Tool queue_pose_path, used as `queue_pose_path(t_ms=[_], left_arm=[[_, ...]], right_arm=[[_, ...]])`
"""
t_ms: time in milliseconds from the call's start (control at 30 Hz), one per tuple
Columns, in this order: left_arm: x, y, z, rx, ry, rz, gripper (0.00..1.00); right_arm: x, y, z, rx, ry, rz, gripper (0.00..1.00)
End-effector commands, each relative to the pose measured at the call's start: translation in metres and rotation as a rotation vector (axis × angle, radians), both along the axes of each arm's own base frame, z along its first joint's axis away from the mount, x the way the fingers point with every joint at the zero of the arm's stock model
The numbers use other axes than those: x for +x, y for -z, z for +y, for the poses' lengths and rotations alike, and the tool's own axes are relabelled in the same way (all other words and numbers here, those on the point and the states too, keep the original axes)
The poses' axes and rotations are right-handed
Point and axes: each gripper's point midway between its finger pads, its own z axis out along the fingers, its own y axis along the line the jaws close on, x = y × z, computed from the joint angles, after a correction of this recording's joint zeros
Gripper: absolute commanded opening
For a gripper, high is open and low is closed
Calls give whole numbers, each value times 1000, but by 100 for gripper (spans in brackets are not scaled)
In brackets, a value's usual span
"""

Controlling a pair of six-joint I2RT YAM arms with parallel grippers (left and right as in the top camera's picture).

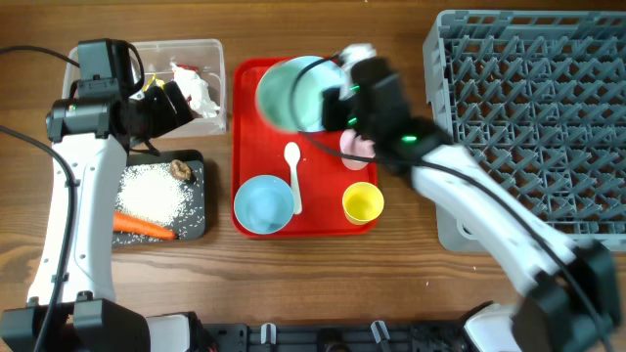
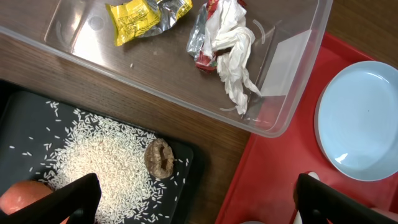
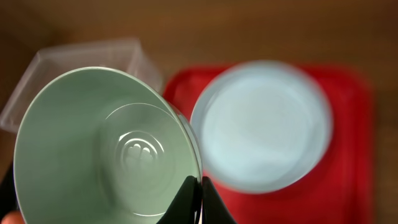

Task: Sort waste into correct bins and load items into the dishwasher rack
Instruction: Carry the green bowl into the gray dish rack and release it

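Nearest the robot's base, the waste looks finished. The carrot, the rice and the brown lump all lie in the black tray.

On the red tray, the second bowl, the yellow cup, the white spoon and the pink cup wait unloaded.

Past them, the right gripper is pressed together on the rim of the held bowl — tilted, raised over the plate. The left gripper hangs spread wide, holding nothing.

Farther back, the yellow wrapper and the red-white wrapper rest in the clear tub.

The dishwasher rack shows nothing loaded, so the dishes are barely begun. Its near wall and pegs stand just beside the red tray's right edge — the bowl must clear them. The pink cup sits close under the right arm.
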Motion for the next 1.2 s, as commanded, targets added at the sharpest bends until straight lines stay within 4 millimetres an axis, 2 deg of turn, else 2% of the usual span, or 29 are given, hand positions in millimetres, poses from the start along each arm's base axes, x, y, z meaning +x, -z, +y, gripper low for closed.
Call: queue_pose_path(t_ms=[0, 33, 167, 233, 400, 500, 567, 667, 767, 967, 1167], left_arm=[[2, -4, 3, 6, -16, -10, 100], [2, -4, 3, 5, -16, -10, 100], [2, -4, 3, 5, -16, -10, 100], [2, -4, 3, 5, -15, -10, 100], [2, -4, 3, 6, -16, -10, 100], [2, -4, 3, 5, -16, -10, 100], [2, -4, 3, 5, -16, -10, 100], [2, -4, 3, 6, -16, -10, 100], [2, -4, 3, 5, -15, -10, 100], [2, -4, 3, 5, -15, -10, 100], [2, -4, 3, 6, -16, -10, 100]], right_arm=[[18, -57, -67, -128, 206, -193, 4], [20, -64, -81, -161, 257, -220, 4], [32, -92, -167, -456, 578, -345, 4], [35, -102, -199, -588, 690, -377, 4], [52, -114, -257, -762, 824, -420, 4], [63, -109, -287, -868, 851, -409, 4], [74, -97, -308, -981, 845, -382, 4], [87, -77, -328, -1132, 837, -339, 4], [100, -54, -334, -1278, 790, -291, 5], [117, -10, -333, -1370, 713, -237, 4], [121, 17, -334, -1391, 677, -195, 4]])
